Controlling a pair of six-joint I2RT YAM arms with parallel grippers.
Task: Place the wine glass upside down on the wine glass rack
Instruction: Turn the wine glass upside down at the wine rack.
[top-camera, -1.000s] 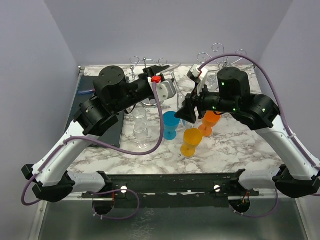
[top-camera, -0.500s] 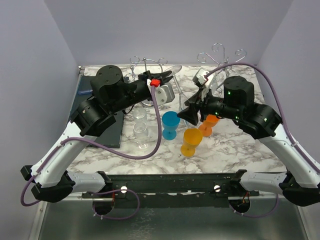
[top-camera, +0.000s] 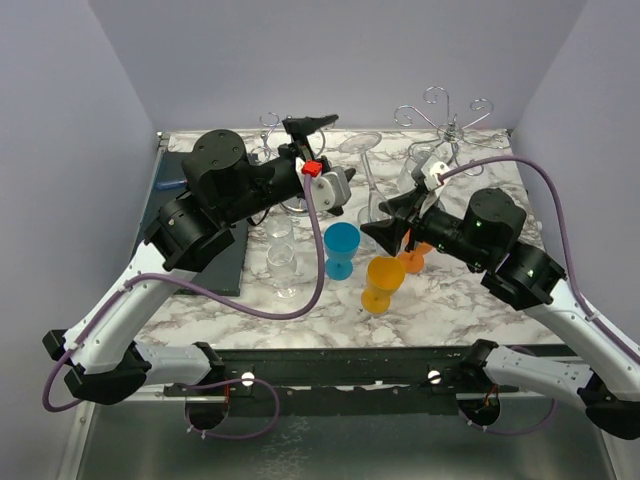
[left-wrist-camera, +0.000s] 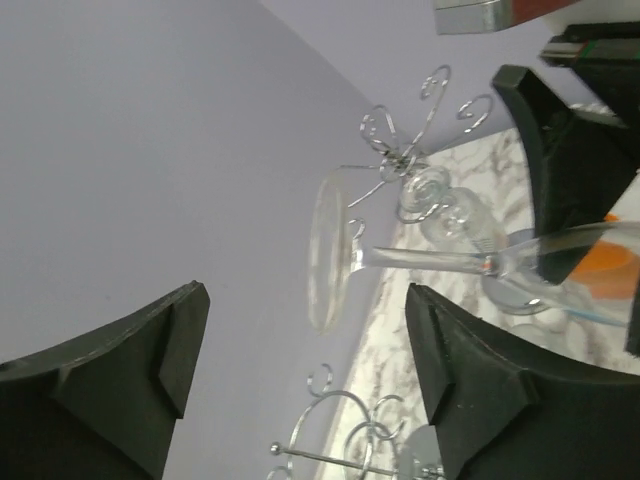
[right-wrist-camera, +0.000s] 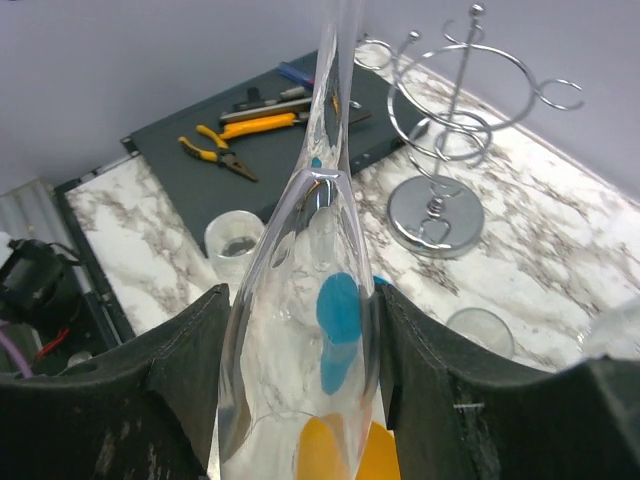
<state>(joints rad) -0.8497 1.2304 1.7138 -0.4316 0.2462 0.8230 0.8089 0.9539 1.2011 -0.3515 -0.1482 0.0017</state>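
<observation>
Glass (top-camera: 371, 185) sits clamped by its bowl in your right claw (top-camera: 392, 222); left claw (left-wrist-camera: 305, 335) hangs released. Keep the foot high and slide its stem into a rack (top-camera: 445, 120) hook.

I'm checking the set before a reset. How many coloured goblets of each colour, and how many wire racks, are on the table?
Blue goblet: 1
Orange goblet: 1
Yellow goblet: 1
Wire racks: 2
Total: 5
</observation>
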